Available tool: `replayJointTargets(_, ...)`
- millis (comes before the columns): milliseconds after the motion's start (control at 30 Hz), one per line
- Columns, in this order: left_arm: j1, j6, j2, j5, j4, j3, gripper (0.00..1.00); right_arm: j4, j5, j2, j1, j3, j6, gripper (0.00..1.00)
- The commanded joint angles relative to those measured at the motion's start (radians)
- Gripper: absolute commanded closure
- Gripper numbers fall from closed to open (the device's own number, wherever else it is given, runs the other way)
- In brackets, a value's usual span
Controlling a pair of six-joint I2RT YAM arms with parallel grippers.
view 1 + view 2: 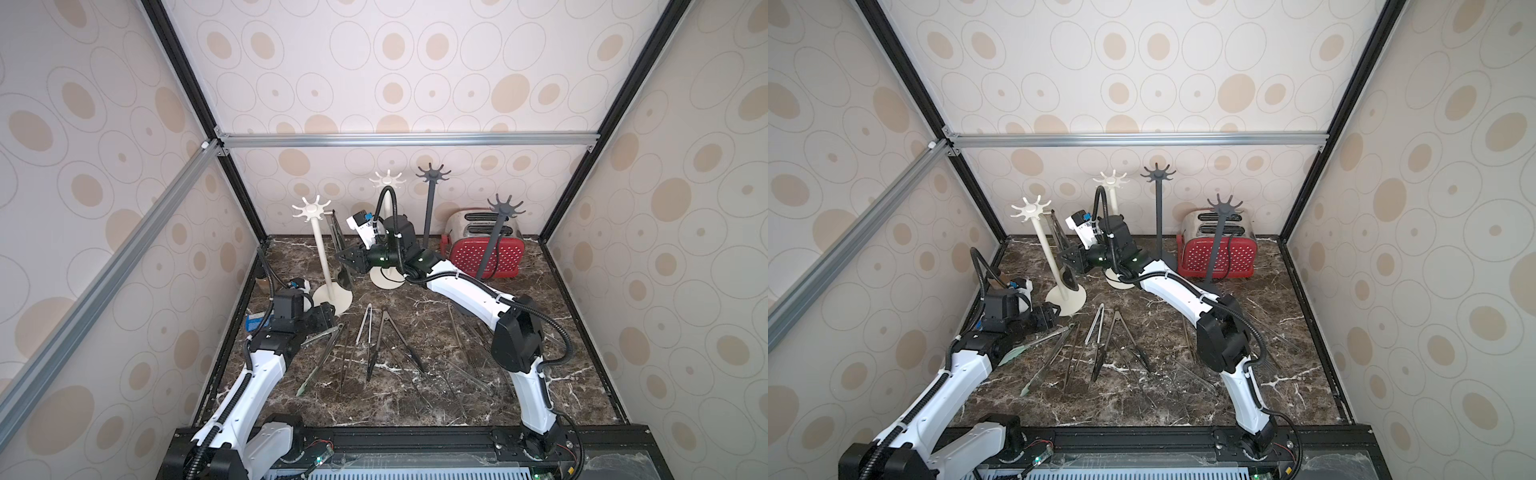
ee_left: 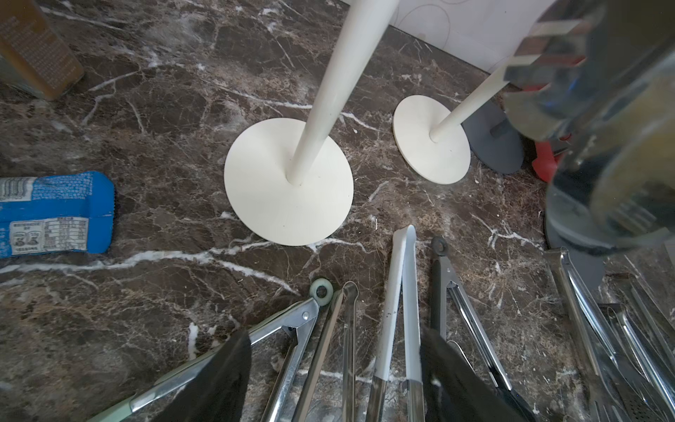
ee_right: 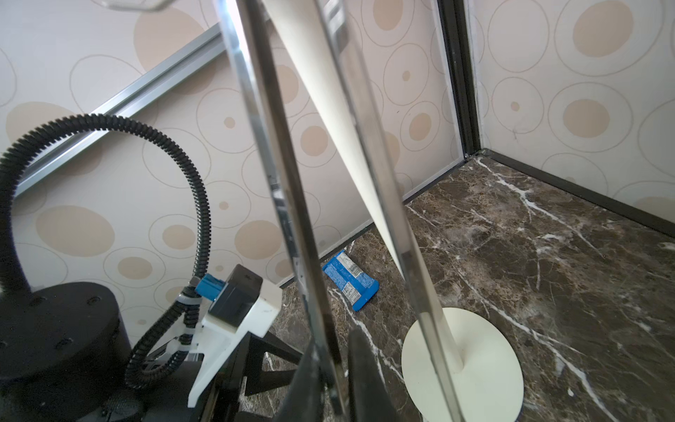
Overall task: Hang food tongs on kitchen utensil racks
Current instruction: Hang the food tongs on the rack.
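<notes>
my left gripper (image 2: pixel 336 339) hangs spread wide over shiny steel tongs (image 2: pixel 297 321) on dark marble (image 2: pixel 164 128); my right gripper (image 3: pixel 333 345) straddles upright steel tongs (image 3: pixel 288 219) by the cream-white rack pole (image 3: pixel 328 109), grip unclear to me.

A robotics lab cell staged as a kitchen: aluminium frame rails (image 1: pixel 407 139) and wallpapered panels (image 1: pixel 415 62) box in a marble-look desk (image 1: pixel 561 332); two robot arms (image 1: pixel 257 382) mount at 6 o'clock; kitchen utensil racks (image 1: pixel 322 257) and a red toaster (image 1: pixel 461 253) stand toward 12 o'clock.

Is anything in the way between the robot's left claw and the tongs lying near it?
No, nothing visible. The left gripper is open, and the white-handled tongs lie right between its fingers in the left wrist view.
</notes>
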Motion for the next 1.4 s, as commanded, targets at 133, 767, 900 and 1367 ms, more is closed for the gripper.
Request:
replayJointTargets(133,0.001,-0.013,-0.013,-0.012,0.014,-0.001,0.27,-0.013,-0.005,0.022,-0.002,0.029,0.006,0.79)
replayJointTargets(767,0.000,-0.040,0.020,0.007,-0.042,0.019,0.24,0.007,0.017,-0.041,-0.002,-0.046,-0.005,0.43)
replayJointTargets(900,0.000,-0.063,0.059,0.027,-0.132,0.050,0.26,0.014,0.033,-0.089,-0.002,-0.110,-0.014,0.41)
replayJointTargets(1367,-0.016,-0.018,0.231,0.068,-0.386,0.122,0.53,0.033,0.189,-0.406,-0.019,-0.515,-0.075,0.40)
